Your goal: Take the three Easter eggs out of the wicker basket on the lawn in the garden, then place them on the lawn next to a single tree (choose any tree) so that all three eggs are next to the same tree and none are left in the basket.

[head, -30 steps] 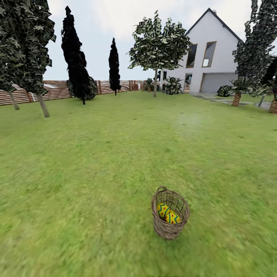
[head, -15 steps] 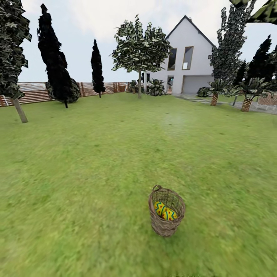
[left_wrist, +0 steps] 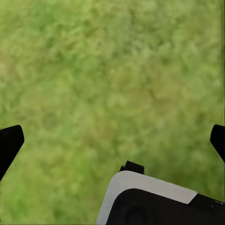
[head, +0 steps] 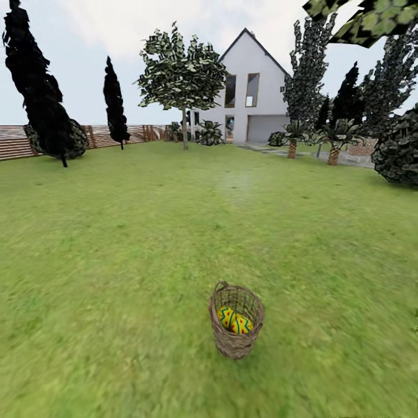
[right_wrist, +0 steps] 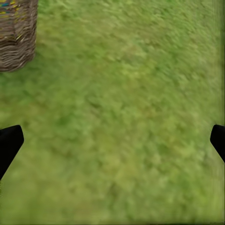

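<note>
Flat, even daylight falls under a pale overcast sky [head: 87,35], with no glare anywhere. The lawn [head: 116,244] is bright green but smeared and soft, most of all near the head view's lower edge. The basket [head: 235,328] throws hardly any shadow. Distant trees [head: 43,98] read as near-black. In both wrist views the grass is blurred and blotchy, and the basket's weave [right_wrist: 16,37] is soft.

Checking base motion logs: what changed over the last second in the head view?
The camera turned right: house, trees and fence all slid left in the picture, and a dark bush came in at the right edge. That is view motion, not things moving. The wicker basket stands upright on the lawn as before, Easter eggs inside. Nothing was grasped or released; both end effectors are open over grass.
</note>
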You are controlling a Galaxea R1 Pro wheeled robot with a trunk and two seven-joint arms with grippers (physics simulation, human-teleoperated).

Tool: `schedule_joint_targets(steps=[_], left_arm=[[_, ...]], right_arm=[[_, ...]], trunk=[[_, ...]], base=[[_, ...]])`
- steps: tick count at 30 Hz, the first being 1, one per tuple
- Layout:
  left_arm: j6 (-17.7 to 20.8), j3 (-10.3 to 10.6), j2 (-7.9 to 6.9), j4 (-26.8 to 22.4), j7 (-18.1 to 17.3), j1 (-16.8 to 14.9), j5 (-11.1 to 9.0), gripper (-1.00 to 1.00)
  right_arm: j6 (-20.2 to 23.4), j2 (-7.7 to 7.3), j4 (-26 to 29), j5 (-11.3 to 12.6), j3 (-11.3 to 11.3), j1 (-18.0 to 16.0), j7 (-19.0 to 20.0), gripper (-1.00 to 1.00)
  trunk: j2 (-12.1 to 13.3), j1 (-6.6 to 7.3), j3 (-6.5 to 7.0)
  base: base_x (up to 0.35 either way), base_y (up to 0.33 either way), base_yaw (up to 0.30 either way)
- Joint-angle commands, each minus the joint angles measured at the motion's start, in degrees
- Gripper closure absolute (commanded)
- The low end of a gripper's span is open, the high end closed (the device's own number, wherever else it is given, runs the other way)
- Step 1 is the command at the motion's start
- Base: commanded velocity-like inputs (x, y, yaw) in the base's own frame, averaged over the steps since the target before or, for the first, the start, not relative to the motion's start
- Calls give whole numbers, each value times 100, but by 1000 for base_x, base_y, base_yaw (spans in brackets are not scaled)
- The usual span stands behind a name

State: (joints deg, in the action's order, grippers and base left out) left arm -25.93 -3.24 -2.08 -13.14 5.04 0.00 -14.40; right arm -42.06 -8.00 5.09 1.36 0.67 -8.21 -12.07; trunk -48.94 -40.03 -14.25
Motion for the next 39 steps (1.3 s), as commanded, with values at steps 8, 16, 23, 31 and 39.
schedule_joint_targets(steps=[8, 16, 23, 31, 39], left_arm=[[0, -12, 12, -4, 4, 0, 16, -100], [1, -10, 6, -4, 5, 0, 19, -100], [1, -11, 0, -4, 11, 0, 9, -100], [-8, -18, 5, -12, 14, 0, 8, -100], [-8, -11, 11, -13, 5, 0, 18, -100]], right_arm=[[-7, -1, 0, 13, 7, -6, -7, -100], [-30, 1, 0, 5, 12, -6, -14, -100], [-39, -6, 0, 0, 12, -6, -15, -100], [-45, -8, 0, -1, 12, -6, -15, -100], [-41, 6, 0, 3, 15, -6, -13, -100]], trunk=[[-5, -3, -42], [-5, -3, -68], [-5, -3, -32], [-5, -3, 22], [-5, -3, 71]], base=[[235, 256, -245], [212, 258, -106], [84, 222, -150], [3, 21, -206], [3, 125, -99]])
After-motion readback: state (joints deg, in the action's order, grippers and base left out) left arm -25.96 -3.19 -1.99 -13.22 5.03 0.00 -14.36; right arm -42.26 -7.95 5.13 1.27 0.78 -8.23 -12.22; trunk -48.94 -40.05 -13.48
